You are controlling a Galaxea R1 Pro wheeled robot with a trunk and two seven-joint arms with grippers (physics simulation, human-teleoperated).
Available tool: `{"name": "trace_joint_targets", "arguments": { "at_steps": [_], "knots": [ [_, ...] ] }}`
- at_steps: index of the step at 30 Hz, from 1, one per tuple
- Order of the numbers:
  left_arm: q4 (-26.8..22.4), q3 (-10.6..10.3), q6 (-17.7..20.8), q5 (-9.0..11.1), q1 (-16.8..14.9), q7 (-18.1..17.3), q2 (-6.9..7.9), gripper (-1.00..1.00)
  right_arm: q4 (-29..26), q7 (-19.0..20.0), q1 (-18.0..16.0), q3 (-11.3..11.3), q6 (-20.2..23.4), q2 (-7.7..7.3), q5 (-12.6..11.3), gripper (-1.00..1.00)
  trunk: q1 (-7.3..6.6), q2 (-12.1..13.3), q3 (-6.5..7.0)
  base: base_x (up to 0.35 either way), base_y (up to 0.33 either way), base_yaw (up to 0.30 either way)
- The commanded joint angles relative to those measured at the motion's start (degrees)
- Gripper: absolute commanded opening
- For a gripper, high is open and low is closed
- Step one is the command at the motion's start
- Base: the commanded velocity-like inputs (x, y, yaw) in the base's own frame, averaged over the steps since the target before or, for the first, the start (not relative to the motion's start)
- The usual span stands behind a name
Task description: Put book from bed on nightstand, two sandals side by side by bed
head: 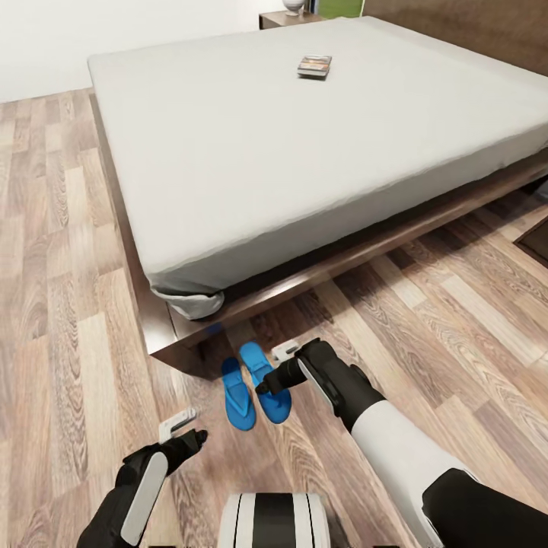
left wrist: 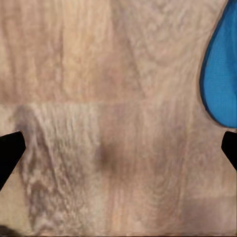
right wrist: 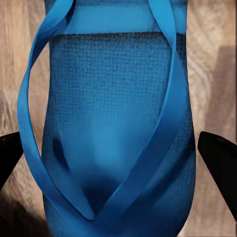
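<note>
Two bright blue sandals lie side by side on the wood floor just off the bed's near corner: one on the left, the other on the right. My right gripper hovers open right over the right-hand sandal, with its fingertips straddling the sole and straps. Lower left, my left gripper is open above bare floor, and a sandal's edge shows beside it. The book lies flat far back on the bed's white mattress. A nightstand stands behind the bed.
The bed's dark wooden frame juts out low over the floor right by the sandals. A white object stands on the nightstand. A dark shape sits at the right edge. Wood floor runs along the bed's left side.
</note>
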Motion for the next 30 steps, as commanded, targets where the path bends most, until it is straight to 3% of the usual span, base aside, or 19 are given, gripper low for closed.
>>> {"name": "trace_joint_targets", "arguments": {
  "at_steps": [1, 3, 7, 10, 30],
  "knots": [
    [-0.28, 0.74, 0.92, 0.63, 0.03, 0.44, -0.02, 1.0, -0.06, -0.18, -0.04, -0.11, 0.22, -0.07, -0.45, -1.0, 0.01, -0.03, -0.27, 0.0, 0.0, 0.147],
    [-0.63, 2.2, 2.22, 0.59, 0.17, 0.2, 0.05, 1.0, -0.04, -1.51, -0.06, -0.69, -0.79, -0.1, -0.5, -1.0, 0.06, -0.06, -0.72, 0.0, 0.0, 0.096],
    [-0.78, 3.39, 3.2, 0.57, 0.29, -0.05, 0.08, 1.0, -0.03, -6.46, -0.03, -1.27, -2.96, 0.09, -0.79, -1.0, 0.17, -0.11, -1.61, 0.0, 0.0, 0.04],
    [-0.7, 3.67, 3.33, 0.55, 0.29, -0.15, 0.09, 1.0, -0.02, -7.9, -0.04, -1.52, -3.42, 0.09, -0.91, -1.0, 0.24, -0.15, -2.27, 0.0, 0.0, 0.012],
    [-0.74, 3.96, 3.65, 0.74, 0.25, -0.13, 0.09, 1.0, -0.02, -9.23, -0.08, -1.7, -3.56, 0.17, -1.02, -1.0, 0.76, -0.42, -6.71, 0.0, 0.0, 0.001]
  ]
}}
